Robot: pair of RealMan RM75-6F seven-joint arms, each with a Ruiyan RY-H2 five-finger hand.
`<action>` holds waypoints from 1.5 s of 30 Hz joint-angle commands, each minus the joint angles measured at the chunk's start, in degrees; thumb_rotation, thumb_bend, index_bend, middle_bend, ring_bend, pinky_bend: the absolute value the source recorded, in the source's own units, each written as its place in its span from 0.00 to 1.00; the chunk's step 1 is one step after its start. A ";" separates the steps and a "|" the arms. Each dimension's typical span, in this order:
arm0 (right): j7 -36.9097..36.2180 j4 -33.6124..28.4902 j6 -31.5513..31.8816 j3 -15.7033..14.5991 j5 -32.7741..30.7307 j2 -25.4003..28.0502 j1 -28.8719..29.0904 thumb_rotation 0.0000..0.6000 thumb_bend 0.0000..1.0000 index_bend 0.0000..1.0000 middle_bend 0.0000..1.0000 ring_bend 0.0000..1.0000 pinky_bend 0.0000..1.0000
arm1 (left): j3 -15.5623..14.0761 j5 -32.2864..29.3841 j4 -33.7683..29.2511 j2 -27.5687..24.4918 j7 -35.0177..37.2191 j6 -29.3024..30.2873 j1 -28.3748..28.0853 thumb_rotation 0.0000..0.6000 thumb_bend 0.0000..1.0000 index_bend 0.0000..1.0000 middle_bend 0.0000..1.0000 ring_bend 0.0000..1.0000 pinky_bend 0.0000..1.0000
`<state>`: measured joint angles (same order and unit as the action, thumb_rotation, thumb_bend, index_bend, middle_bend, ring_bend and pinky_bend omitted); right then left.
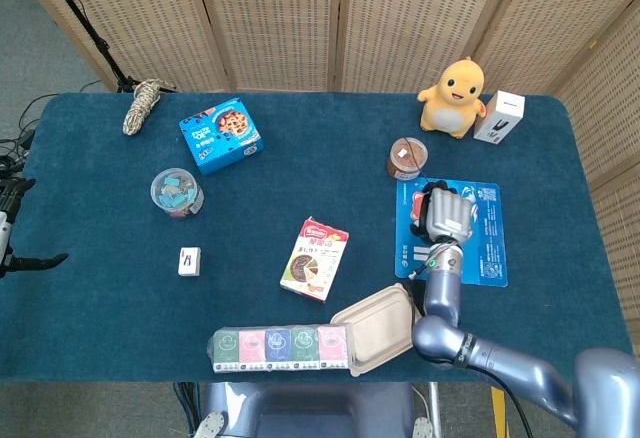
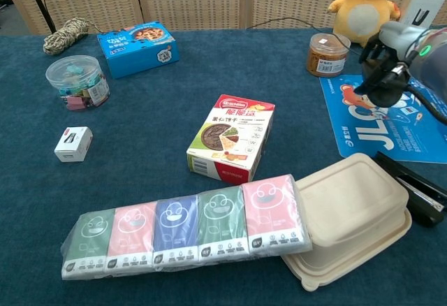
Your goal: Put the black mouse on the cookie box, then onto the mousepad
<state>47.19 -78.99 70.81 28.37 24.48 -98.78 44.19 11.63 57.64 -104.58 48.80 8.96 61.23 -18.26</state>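
In the head view, the right hand [image 1: 447, 216] is positioned right of centre, over the left part of the blue mousepad [image 1: 478, 243]. The fingers are curled downward around a dark object, only partly seen and taken to be the black mouse [image 1: 428, 203]. The cookie box [image 1: 314, 258] lies at centre, well apart from the hand. A tan clamshell container [image 1: 380, 326] and a row of tissue packs [image 1: 279, 347] are located along the lower edge. In the chest view, the right hand [image 2: 391, 61] is seen at the upper right, with the fingers closed on the black mouse [image 2: 380, 91] above the mousepad [image 2: 380, 128]. The cookie box [image 2: 231, 137] is located at centre, with nothing on it. The left hand appears only at the far left edge of the head view.
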 commanded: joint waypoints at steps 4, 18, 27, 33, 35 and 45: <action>-2.04 7.68 -8.32 -4.01 -1.06 1.86 -1.76 1.00 0.86 0.30 0.23 0.34 0.67 | -0.26 -0.74 -0.63 0.68 -2.15 0.58 -0.36 1.00 0.00 0.00 0.00 0.00 0.00; -6.32 14.02 -17.15 -8.84 4.46 1.74 -0.80 1.00 0.84 0.31 0.23 0.34 0.67 | -0.02 -2.55 -0.43 1.08 -3.35 0.55 -0.80 1.00 0.00 0.00 0.00 0.00 0.00; -8.50 13.05 -19.21 -10.46 6.21 3.11 -0.66 1.00 0.62 0.14 0.08 0.16 0.60 | 0.13 -3.00 -0.43 1.11 -3.28 0.54 -0.82 1.00 0.00 0.00 0.00 0.00 0.00; -6.15 11.02 -17.11 -11.63 4.72 4.22 -0.55 1.00 0.32 0.00 0.00 0.00 0.44 | 0.07 -2.58 -0.44 1.03 -2.87 0.39 -0.73 1.00 0.00 0.00 0.00 0.00 0.00; -5.39 9.19 -16.28 -11.70 3.86 5.05 -0.53 1.00 0.28 0.00 0.00 0.00 0.43 | 0.08 -2.55 -0.39 1.01 -2.82 0.38 -0.72 1.00 0.00 0.00 0.00 0.00 0.00; -4.25 -5.00 -9.15 -10.60 3.58 11.66 -1.09 1.00 0.16 0.00 0.00 0.00 0.40 | -0.19 -1.90 -0.63 0.85 -2.79 0.68 -0.41 1.00 0.00 0.00 0.00 0.00 0.00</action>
<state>43.07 -78.99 58.83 17.10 27.25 -90.04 43.54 11.44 55.73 -105.21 49.65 6.17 61.90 -18.68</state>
